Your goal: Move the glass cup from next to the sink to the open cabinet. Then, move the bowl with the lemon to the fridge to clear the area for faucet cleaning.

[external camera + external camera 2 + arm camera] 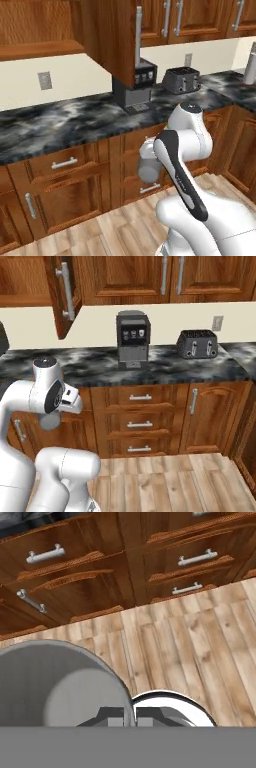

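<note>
Now, the glass cup sits large at the left of the hand view, clenched at its rim by the pincer, carried low over the wooden floor in front of the base drawers. In the left base view the cup hangs beside the folded arm, below the dark worktop. Judging from this, the carry should stay level and slow, lifting clear of the worktop edge before swinging up toward the open cabinet door.

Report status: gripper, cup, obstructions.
Gripper shut on glass cup, held low over wood floor. Open cabinet up left, above counter. Nothing blocking.
</note>
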Available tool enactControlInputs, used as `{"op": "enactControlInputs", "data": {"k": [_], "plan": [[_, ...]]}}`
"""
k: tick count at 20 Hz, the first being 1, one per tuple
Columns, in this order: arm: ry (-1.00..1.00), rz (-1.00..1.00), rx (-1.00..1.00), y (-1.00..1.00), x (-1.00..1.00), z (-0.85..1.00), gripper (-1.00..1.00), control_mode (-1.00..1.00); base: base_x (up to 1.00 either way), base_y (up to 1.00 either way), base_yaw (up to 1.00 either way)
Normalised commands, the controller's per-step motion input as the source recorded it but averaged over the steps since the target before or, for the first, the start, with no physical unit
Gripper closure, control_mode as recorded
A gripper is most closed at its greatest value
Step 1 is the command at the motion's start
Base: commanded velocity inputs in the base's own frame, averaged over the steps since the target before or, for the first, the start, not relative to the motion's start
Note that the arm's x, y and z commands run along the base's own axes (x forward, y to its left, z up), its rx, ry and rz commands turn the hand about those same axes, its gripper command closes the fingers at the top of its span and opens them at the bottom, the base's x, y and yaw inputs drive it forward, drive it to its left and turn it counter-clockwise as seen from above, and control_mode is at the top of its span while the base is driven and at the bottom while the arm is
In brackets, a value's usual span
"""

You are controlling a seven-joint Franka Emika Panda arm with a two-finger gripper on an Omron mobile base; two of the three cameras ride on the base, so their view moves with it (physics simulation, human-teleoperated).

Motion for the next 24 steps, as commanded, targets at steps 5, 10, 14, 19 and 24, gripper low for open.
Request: {"op": "enactControlInputs", "data": {"k": [5, 10, 14, 19, 24], "plan": [[0.00, 0.00, 0.00, 0.00, 0.00, 0.00, 1.00, 1.00, 0.04, 1.00, 0.28], [0.00, 0.00, 0.00, 0.00, 0.00, 0.00, 1.00, 1.00, 0.12, 0.96, 0.36], [0.00, 0.00, 0.00, 0.00, 0.00, 0.00, 1.00, 1.00, 0.79, 0.74, 0.13], [0.00, 0.00, 0.00, 0.00, 0.00, 0.00, 1.00, 1.00, 1.00, 0.46, -0.02], [0.00, 0.00, 0.00, 0.00, 0.00, 0.00, 1.00, 1.00, 0.99, 0.37, -0.16]]}}
